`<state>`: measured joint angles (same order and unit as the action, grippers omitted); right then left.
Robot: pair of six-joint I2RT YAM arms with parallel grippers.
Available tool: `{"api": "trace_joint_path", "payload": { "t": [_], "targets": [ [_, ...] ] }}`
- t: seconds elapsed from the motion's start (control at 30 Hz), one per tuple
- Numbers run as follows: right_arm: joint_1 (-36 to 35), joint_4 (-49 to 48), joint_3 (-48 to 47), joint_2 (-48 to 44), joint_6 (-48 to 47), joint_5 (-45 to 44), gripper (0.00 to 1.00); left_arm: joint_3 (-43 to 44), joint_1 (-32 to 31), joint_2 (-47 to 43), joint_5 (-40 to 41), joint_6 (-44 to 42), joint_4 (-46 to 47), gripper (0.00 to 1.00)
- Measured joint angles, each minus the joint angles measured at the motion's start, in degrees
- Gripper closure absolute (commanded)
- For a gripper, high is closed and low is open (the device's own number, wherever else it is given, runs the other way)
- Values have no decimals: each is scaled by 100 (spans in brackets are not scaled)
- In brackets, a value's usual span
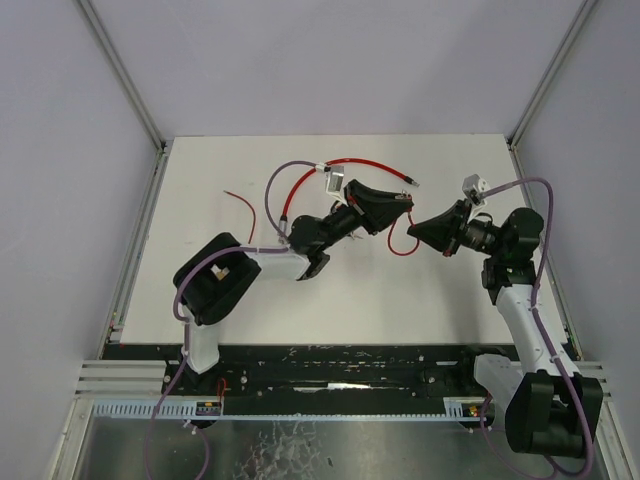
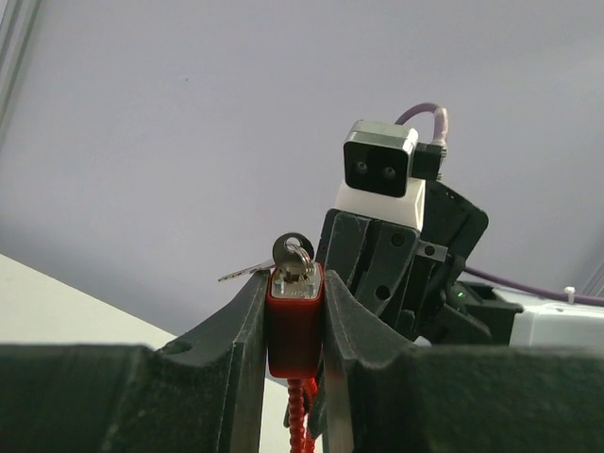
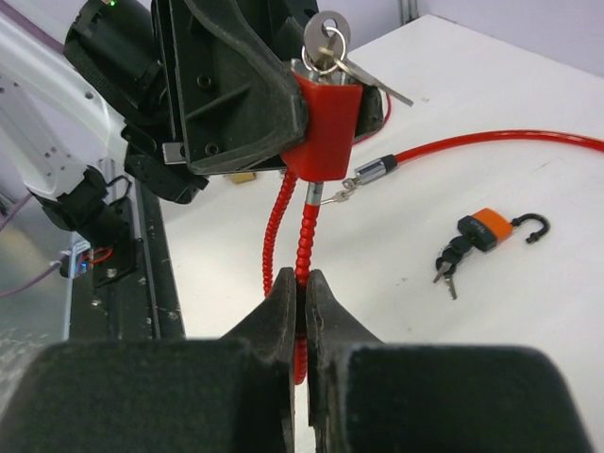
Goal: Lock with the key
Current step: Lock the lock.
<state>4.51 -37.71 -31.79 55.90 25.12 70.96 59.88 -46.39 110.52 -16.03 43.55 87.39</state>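
Observation:
A red cable lock (image 2: 294, 330) is clamped between my left gripper's (image 2: 294, 283) fingers, keyhole end pointing outward. A silver key (image 2: 293, 252) on a ring sits in the keyhole, and a second key hangs off to the side. In the right wrist view the lock (image 3: 326, 127) and key (image 3: 326, 38) are straight ahead. Two strands of ribbed red cable (image 3: 306, 236) hang from the lock. My right gripper (image 3: 300, 283) is shut on one strand just below the lock. From above, the left gripper (image 1: 393, 208) and right gripper (image 1: 420, 228) meet above the table's centre.
An orange padlock (image 3: 491, 229) with an open shackle and a bunch of keys lies on the white table (image 3: 528, 311). The long red cable (image 1: 345, 162) loops across the back of the table, its metal end (image 3: 377, 170) near the lock. A thin red wire (image 1: 245, 205) lies at left.

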Motion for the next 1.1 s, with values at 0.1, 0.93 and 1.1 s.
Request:
{"api": "trace_joint_path", "payload": {
  "t": [0.1,0.93,1.1],
  "targets": [
    [42,1228,-411,-72,-994,46,100,162,83,0,-284,-129,-166,100],
    [76,2647,-708,-111,-2369,15,100,365,678,-2,-1768,13,-892,60],
    [76,2516,-708,-111,-2354,35,100,365,697,0,-1853,240,-870,60]
  ]
}}
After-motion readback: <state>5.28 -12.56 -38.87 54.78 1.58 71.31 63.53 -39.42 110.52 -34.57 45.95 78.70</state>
